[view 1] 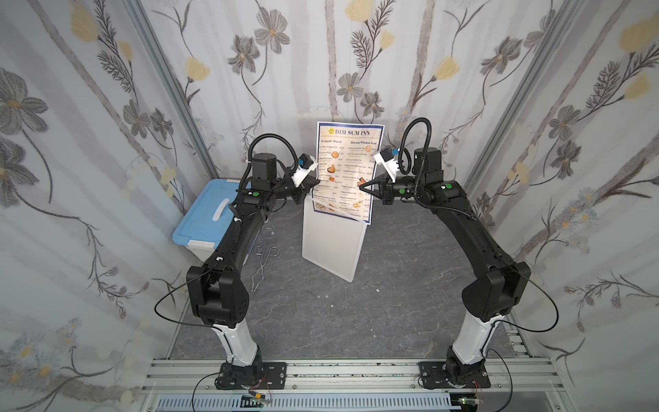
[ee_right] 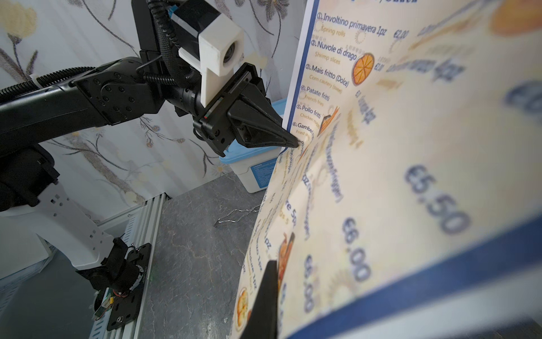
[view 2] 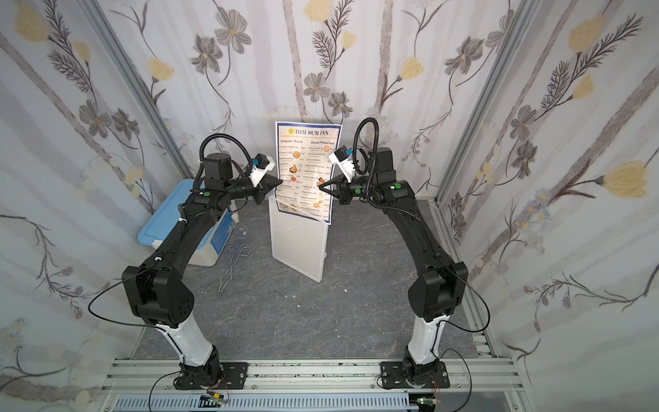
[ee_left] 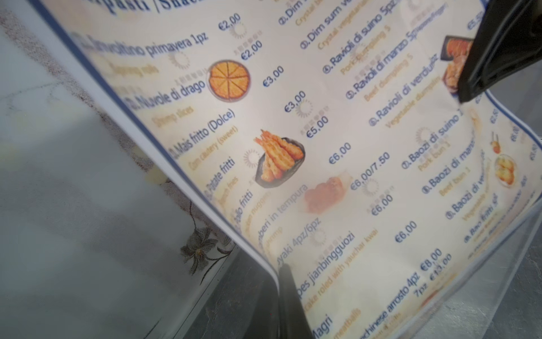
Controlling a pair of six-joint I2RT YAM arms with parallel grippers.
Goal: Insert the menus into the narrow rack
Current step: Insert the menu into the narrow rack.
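Note:
The menu [view 1: 351, 157], a white "DIM SUM INN" sheet with a blue border, stands upright and bowed over the far middle of the table in both top views [view 2: 308, 157]. My left gripper [view 1: 318, 182] is shut on its left edge. My right gripper [view 1: 360, 186] is shut on its right edge at about the same height. The narrow rack [view 1: 330, 249], a flat translucent white sleeve, stands upright on the table below it. The menu's lower left part shows dimly through the rack's upper end. The left wrist view shows the menu [ee_left: 322, 141] pinched in my left gripper [ee_left: 283, 268]. The right wrist view shows it [ee_right: 410, 152] pinched in my right gripper [ee_right: 271, 264].
A blue-lidded storage box [view 1: 210, 217] stands at the far left under the left arm. Metal wire tongs [view 1: 264, 267] lie on the grey table left of the rack. Floral walls close in on three sides, and an aluminium rail [view 1: 356, 374] runs along the front.

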